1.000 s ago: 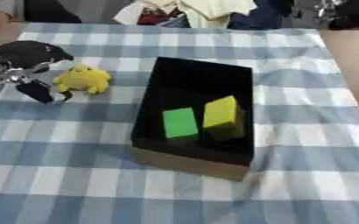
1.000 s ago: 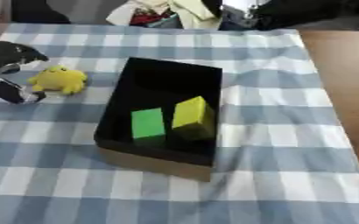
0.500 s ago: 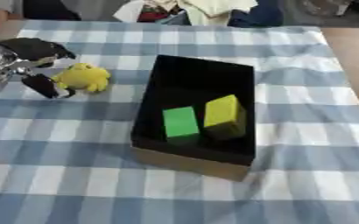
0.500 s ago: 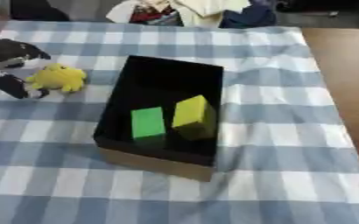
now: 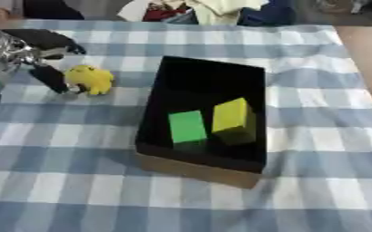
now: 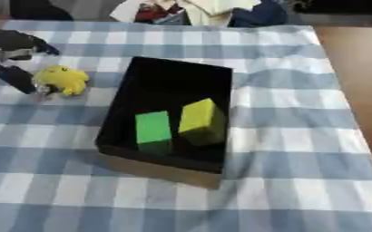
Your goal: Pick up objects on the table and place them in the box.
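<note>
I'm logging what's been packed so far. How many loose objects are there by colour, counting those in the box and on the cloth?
Green: 1, the green block in the box.
Yellow: 2, the yellow block in the box and the yellow toy on the cloth by the left hand.
Total: 3.

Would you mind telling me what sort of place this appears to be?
Probably a staged robot test table: a checked blue tablecloth, a black box holding coloured blocks, and clutter piled behind.
</note>
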